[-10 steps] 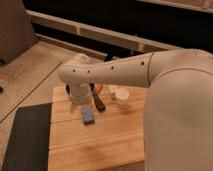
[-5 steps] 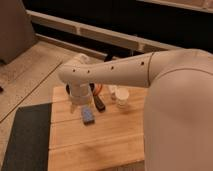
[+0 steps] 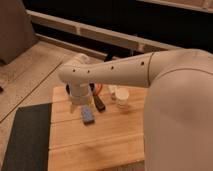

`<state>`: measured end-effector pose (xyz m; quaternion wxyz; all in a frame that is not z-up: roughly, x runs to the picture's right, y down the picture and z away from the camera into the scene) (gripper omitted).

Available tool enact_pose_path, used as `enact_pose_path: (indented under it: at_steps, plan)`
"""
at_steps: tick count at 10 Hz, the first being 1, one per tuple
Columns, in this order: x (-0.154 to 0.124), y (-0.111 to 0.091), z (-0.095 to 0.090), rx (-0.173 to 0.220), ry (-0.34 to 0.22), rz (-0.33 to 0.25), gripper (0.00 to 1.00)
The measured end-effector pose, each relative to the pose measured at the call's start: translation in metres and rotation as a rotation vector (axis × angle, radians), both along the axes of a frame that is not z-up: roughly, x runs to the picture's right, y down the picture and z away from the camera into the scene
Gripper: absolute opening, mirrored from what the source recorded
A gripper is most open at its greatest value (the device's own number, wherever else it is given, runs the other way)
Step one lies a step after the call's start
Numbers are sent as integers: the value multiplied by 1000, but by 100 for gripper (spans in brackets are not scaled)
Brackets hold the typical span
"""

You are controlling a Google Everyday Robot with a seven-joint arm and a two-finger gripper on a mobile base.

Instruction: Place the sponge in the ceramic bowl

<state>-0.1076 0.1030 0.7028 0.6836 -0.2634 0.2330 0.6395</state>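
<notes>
We see the white arm [image 3: 115,70] reach across the wooden desk [image 3: 105,142], hiding most of the dark ceramic bowl [image 3: 68,90] near the far left corner; its inside is hidden. A dark oblong object [image 3: 99,103] and white cup [image 3: 122,98] stand beside. The gripper [image 3: 83,105], jaws apart, hangs well above the sponge [image 3: 88,115] near the left edge.

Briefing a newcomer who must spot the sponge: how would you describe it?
Look at the wooden table under the big white arm. Well below the gripper, at the arm's tip, lies the sponge. It is a flat blue-grey block, unlike the dark oblong object beside it and the white cup.
</notes>
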Motion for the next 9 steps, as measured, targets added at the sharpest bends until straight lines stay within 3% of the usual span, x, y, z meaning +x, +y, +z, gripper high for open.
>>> enact_pose_path:
  at_steps: [2, 4, 5, 7, 9]
  plan:
    - [1, -4, 1, 29, 5, -15, 65]
    - [2, -20, 8, 145, 14, -55, 65]
    - [1, -23, 11, 177, 9, -69, 65]
    - [-3, -27, 16, 213, -17, -70, 65]
    - [-16, -31, 21, 237, -91, -57, 65]
